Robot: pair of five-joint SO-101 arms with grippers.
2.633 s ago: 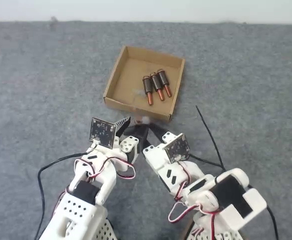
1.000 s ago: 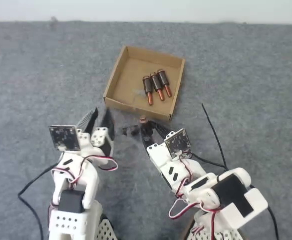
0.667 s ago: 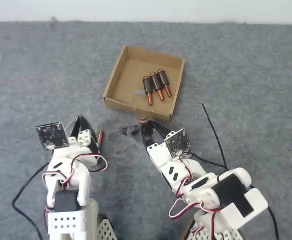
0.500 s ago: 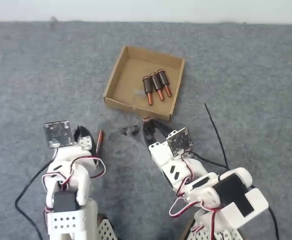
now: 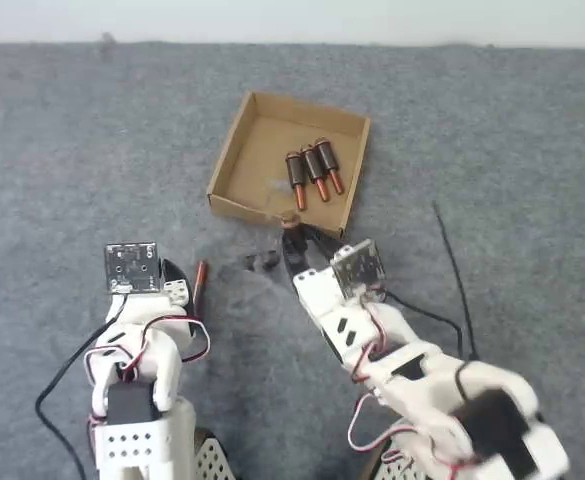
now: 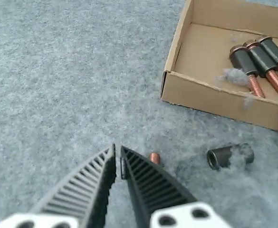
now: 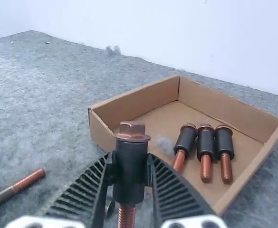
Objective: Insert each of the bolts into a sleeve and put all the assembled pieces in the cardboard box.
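Observation:
My right gripper (image 7: 129,167) is shut on a dark sleeve with a copper bolt through it (image 7: 130,151), held upright. In the high view this gripper (image 5: 293,246) is just before the front wall of the cardboard box (image 5: 234,150). Three assembled pieces (image 5: 313,172) lie side by side in the box. A loose copper bolt (image 5: 200,275) lies on the carpet beside my left gripper (image 5: 173,277). The left gripper (image 6: 118,159) is shut with nothing in it, and the bolt's tip (image 6: 154,157) shows beside one finger. A loose dark sleeve (image 5: 264,262) lies on the carpet between the two grippers.
Grey carpet covers the whole table, with open room to the left and right of the box. A thin black cable (image 5: 454,275) runs across the carpet by the right arm. Bits of grey fluff lie in the box (image 6: 232,76).
The left arm has drawn back from the right gripper to the left, and the loose bolt now lies bare on the carpet. The right gripper has edged toward the box with its piece.

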